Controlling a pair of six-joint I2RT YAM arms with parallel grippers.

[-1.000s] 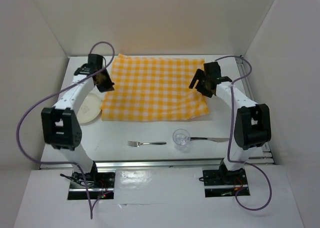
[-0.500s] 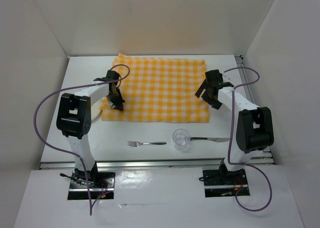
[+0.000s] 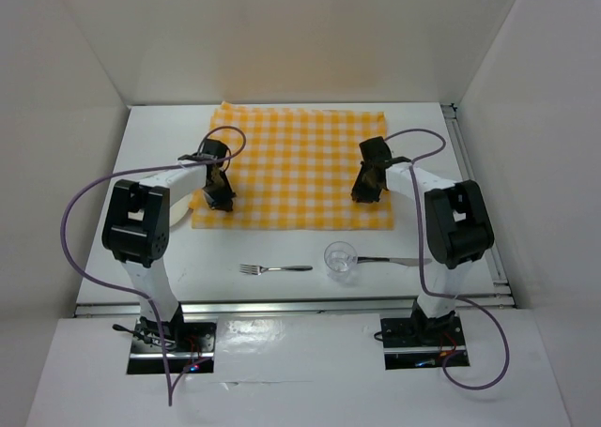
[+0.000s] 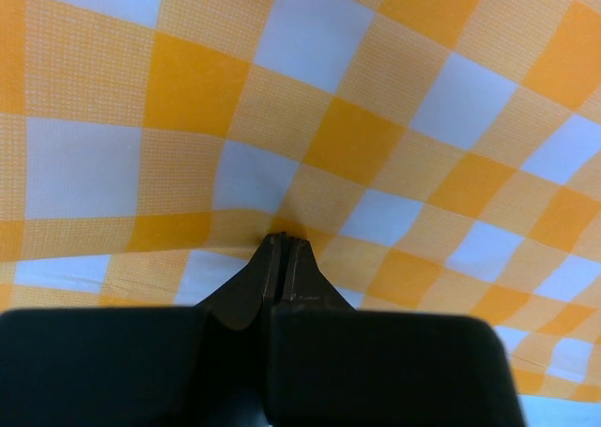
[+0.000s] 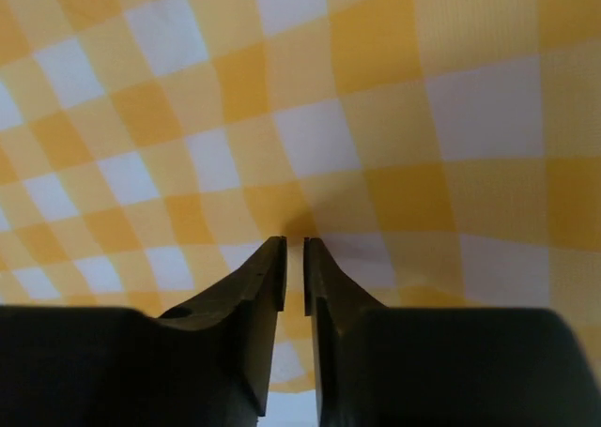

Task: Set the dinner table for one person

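Left tool (image 4: 285,244): fingers pressed together, pinching a small pucker of the yellow-and-white checked cloth (image 3: 296,164) at the tips. Right tool (image 5: 293,249): a thin slit is left between the fingers, with no cloth gathered into it yet. I read that as a pinch still closing.

Each tool is near one side of the cloth's near edge. My guess is that this lets both pull evenly, so it lies flat and square as the place mat.

The cloth lies under and ahead of both tools, on the flat white rectangular surface (image 3: 216,249).

Behind the tools, toward the bases and well apart from them:
- 1 metal fork (image 3: 274,268)
- 1 clear drinking glass (image 3: 341,258)
- 1 metal table knife (image 3: 394,260)

Also 1 round cream plate (image 3: 180,213), just outboard of the left tool and half hidden by its arm.

Total: 1 cloth, 2 tools. Nothing is set on the cloth yet.
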